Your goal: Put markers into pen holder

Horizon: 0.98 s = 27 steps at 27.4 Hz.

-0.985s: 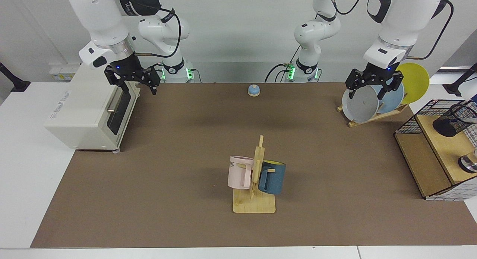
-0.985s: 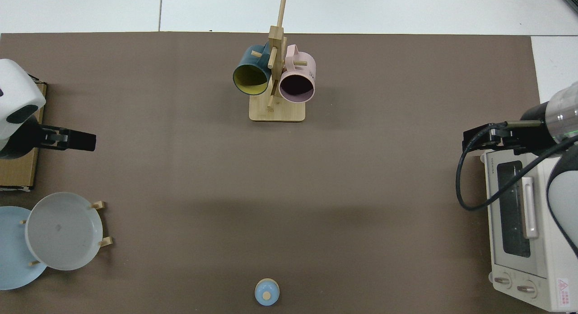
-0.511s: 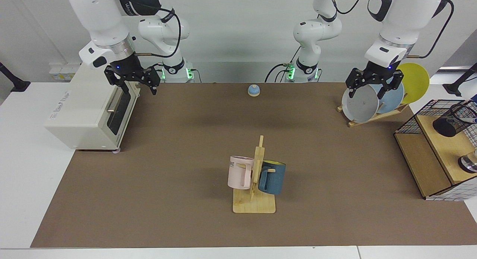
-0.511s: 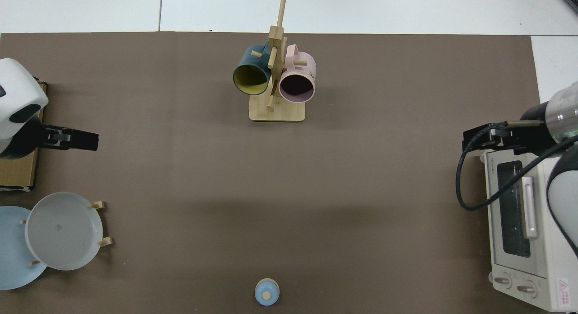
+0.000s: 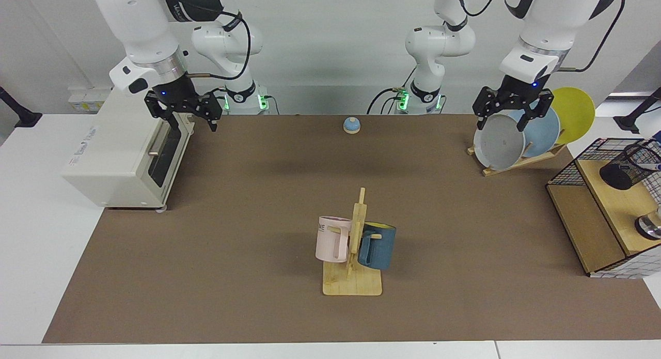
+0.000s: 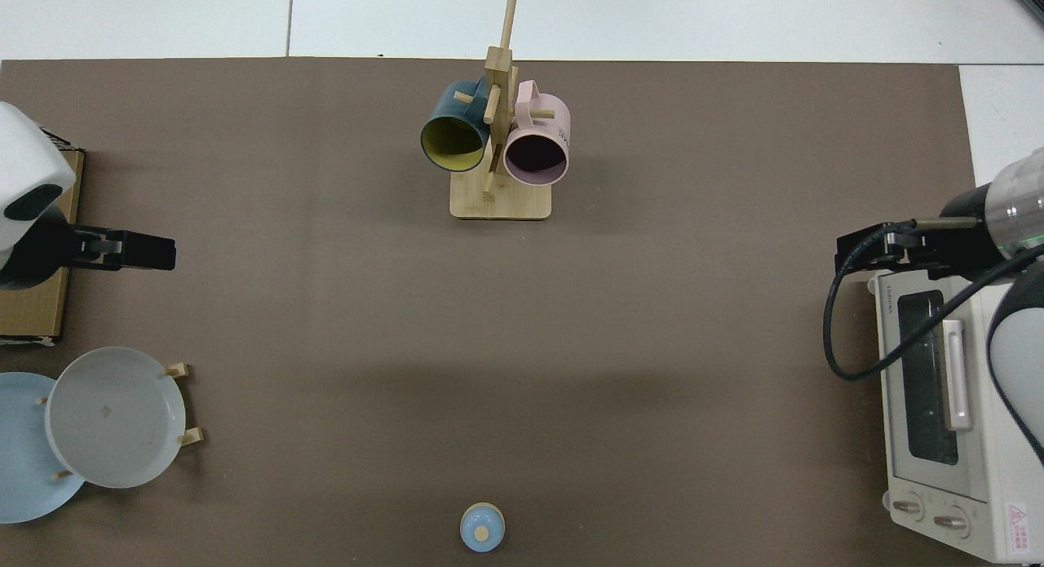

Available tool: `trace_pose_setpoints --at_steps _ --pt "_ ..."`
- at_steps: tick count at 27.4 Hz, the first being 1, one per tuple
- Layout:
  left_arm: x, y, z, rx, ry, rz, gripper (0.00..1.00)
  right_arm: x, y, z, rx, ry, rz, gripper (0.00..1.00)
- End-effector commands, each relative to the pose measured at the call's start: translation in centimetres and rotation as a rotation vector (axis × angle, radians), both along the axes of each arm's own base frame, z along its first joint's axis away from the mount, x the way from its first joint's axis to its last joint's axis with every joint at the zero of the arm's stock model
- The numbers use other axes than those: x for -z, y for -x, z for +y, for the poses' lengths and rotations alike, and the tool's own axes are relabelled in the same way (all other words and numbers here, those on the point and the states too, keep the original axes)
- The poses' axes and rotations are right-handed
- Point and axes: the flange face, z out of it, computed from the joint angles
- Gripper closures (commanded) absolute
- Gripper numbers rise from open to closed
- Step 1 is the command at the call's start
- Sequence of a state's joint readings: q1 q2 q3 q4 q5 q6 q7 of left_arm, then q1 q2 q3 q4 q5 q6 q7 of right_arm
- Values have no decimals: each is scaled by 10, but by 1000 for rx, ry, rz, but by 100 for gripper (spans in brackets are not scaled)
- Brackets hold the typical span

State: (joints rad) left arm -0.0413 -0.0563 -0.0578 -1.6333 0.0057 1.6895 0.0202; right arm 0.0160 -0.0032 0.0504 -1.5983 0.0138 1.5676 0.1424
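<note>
Over by the plate rack [image 5: 516, 160], left gripper [image 5: 508, 110] hanging above the grey plate [image 5: 498, 142], fingers spread, nothing held. Well apart from it, pen holder [image 5: 627, 168] on the wooden shelf of the wire basket [image 5: 568, 175], marker [image 5: 651, 166] inside it. Right gripper [image 5: 182, 110] waiting above the toaster oven [image 5: 119, 152], fingers apart, empty.

Facing cam: across table, high, looks toward both arm bases. Top cam: overhead, straight down, flipped vs facing. The 2 share brown mat [image 5: 248, 204], mug rack [image 5: 352, 284], toaster oven [image 6: 938, 404].
</note>
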Motion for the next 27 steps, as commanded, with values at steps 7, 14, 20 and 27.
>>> trace_pose_setpoints --at_steps 7,14,20,27 --pt "-1 2 0 61 -3 -1 0 0 5 -4 -13 -6 -17 0" --pt "-1 3 2 57 -3 7 0 0 5 -4 -13 -6 -17 0" --pt "0 4 2 57 -3 10 0 0 5 -5 -11 -6 -17 0" --pt "-1 4 1 54 -2 11 0 0 5 -4 -12 -6 -17 0"
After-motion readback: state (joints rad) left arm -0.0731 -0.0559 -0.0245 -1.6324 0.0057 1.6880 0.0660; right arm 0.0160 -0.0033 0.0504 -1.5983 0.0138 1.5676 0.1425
